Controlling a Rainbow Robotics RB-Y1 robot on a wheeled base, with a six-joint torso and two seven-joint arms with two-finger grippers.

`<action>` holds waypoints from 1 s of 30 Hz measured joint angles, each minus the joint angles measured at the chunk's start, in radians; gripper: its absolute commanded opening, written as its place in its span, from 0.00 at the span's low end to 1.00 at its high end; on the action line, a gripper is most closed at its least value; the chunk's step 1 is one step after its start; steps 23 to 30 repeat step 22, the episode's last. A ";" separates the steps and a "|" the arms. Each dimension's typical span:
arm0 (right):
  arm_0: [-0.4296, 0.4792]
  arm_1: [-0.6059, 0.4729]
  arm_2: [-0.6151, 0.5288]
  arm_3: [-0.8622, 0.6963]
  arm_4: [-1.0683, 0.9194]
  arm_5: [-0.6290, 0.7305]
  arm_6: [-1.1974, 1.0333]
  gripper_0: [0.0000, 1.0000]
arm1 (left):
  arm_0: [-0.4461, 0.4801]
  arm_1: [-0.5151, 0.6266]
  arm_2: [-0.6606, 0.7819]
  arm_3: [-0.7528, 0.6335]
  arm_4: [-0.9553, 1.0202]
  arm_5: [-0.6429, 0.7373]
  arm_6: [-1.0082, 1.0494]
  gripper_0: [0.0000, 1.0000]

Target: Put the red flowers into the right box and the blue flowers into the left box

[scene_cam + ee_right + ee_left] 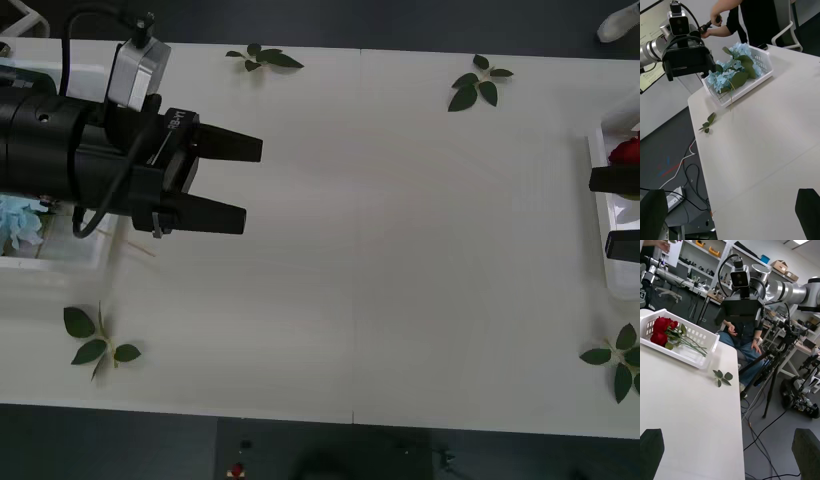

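Nearest the robot, loose green leaf sprigs (98,338) lie on the white worktop (380,250). The left tool (240,180) hovers above it, black fingers spread, holding nothing. The right tool (622,212) gapes empty at the right box (696,341), a white slotted plastic basket holding red roses (662,330). Pale-blue hydrangea clusters (732,71) fill the left box (763,62), a matching basket.

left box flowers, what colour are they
Pale blue with green leaves, lying in the left box; clearest in the right wrist view.
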 measured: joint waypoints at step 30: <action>0.000 0.000 0.000 0.000 0.000 0.000 0.000 1.00 | -0.001 -0.081 0.000 0.002 -0.001 0.027 0.000 1.00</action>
